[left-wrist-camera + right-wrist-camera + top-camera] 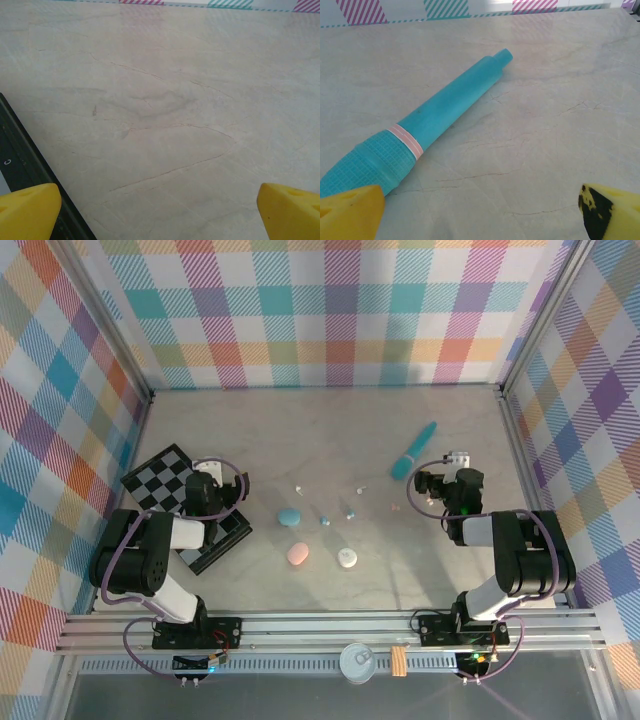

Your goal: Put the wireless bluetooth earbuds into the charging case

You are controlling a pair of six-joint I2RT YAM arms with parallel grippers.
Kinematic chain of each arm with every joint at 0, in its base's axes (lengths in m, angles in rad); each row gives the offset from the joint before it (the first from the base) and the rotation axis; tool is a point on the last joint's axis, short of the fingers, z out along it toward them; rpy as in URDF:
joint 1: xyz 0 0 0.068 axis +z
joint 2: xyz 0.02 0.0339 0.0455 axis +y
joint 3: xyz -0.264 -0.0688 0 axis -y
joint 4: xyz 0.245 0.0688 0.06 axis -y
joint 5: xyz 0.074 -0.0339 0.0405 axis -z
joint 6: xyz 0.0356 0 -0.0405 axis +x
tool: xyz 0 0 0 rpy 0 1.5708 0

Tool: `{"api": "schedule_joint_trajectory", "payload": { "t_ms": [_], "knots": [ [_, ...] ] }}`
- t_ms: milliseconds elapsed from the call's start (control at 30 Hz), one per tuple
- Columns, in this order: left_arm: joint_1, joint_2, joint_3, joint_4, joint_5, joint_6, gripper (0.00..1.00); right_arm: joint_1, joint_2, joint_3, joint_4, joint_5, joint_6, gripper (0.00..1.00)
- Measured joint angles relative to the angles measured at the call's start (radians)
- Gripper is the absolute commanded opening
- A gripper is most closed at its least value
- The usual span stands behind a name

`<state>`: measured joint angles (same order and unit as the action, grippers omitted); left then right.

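From above, the earbuds (325,520) are too small to tell their lie. The teal stick (445,107) runs off the right wrist view's left edge.

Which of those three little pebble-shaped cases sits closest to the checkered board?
The blue case, just right of the checkered board; the pink case and white case lie farther from it, toward the near edge.

Bright, even light — faint shadows, wrist views perhaps slightly soft

Walls (330,310) were pastel plaid, the table (300,430) beige marble, the board (165,475) black-and-white checked, the stick (440,110) teal, the cases (289,516) blue, pink, white.
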<state>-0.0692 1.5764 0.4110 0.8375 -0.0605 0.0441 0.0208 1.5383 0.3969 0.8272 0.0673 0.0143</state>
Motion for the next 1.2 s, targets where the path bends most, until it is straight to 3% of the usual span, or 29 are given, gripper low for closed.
{"api": "schedule_joint_trajectory", "payload": {
  "t_ms": [1033,1200],
  "knots": [
    [0.0,0.0,0.0,0.0,0.0,0.0,1.0,0.0,0.0,0.0,-0.002,0.001,0.0,0.99],
    [-0.001,-0.064,-0.001,-0.053,-0.009,0.0,1.0,0.001,-0.092,0.013,-0.128,0.026,0.004,0.99]
  ]
}}
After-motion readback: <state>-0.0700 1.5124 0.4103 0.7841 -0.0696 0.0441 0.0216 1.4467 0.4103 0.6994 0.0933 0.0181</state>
